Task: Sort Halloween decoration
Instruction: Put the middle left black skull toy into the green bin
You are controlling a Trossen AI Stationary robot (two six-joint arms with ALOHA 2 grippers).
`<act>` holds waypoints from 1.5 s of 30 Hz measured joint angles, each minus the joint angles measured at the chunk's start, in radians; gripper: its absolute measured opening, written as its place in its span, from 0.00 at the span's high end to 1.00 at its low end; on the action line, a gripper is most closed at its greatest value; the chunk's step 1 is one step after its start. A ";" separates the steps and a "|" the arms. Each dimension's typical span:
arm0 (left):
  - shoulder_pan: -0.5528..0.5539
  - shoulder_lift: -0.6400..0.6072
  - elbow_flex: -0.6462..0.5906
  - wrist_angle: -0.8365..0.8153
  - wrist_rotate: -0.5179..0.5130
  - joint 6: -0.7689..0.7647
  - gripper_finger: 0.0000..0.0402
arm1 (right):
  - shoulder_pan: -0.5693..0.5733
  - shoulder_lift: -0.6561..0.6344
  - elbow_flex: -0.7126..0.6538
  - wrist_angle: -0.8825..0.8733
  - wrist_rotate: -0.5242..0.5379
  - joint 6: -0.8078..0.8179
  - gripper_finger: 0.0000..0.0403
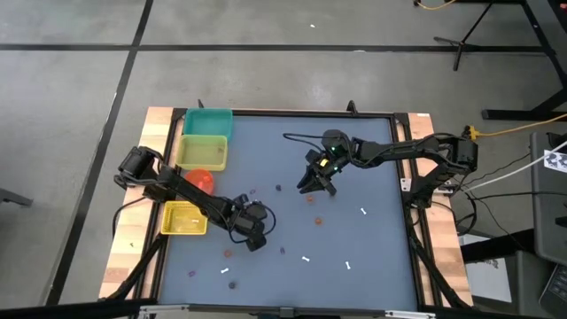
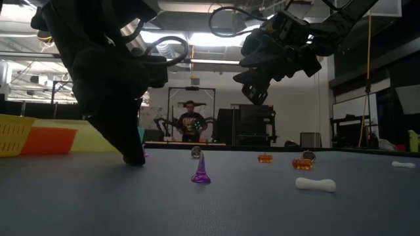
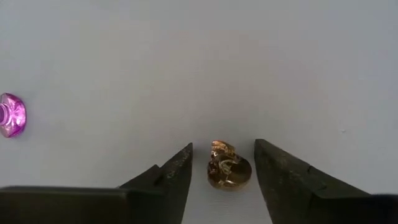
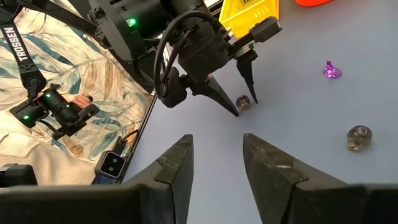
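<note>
Small Halloween trinkets lie scattered on the blue-grey table top. My left gripper is low over the table's near left part, open, its two fingers on either side of a brownish translucent trinket that rests on the table. A narrow gap shows on each side of it. The right wrist view shows the same trinket between those fingertips. My right gripper hangs open and empty above the table's middle. A purple trinket lies off to one side.
Teal, yellow, red and a second yellow bin stand along the left edge. A purple cone, orange pumpkins, white bones and a clear trinket lie about. A person stands beyond the table.
</note>
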 joint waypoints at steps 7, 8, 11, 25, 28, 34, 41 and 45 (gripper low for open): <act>0.000 0.001 0.000 -0.003 0.003 0.000 0.69 | 0.000 0.000 0.000 0.000 0.000 0.000 0.66; 0.000 0.001 0.000 -0.002 0.003 0.000 0.70 | 0.000 0.000 0.000 0.000 0.000 0.000 0.66; 0.000 0.001 0.000 -0.002 0.003 0.004 0.72 | 0.000 0.000 0.000 0.000 0.000 0.000 0.66; 0.000 0.001 -0.002 -0.006 0.003 0.008 0.81 | 0.000 0.000 0.000 0.000 0.000 0.000 0.66; 0.000 0.001 -0.002 -0.006 0.002 0.008 0.81 | 0.000 0.000 0.000 0.000 0.000 0.000 0.66; 0.000 -0.012 -0.003 -0.006 0.003 0.009 0.82 | 0.000 0.000 0.000 0.000 0.000 0.000 0.66; 0.005 -0.046 -0.001 -0.023 -0.001 0.011 0.82 | 0.000 0.000 0.000 0.000 0.000 0.000 0.66; 0.017 -0.049 0.016 -0.040 -0.001 0.011 0.82 | 0.000 0.000 0.000 0.001 0.000 0.000 0.66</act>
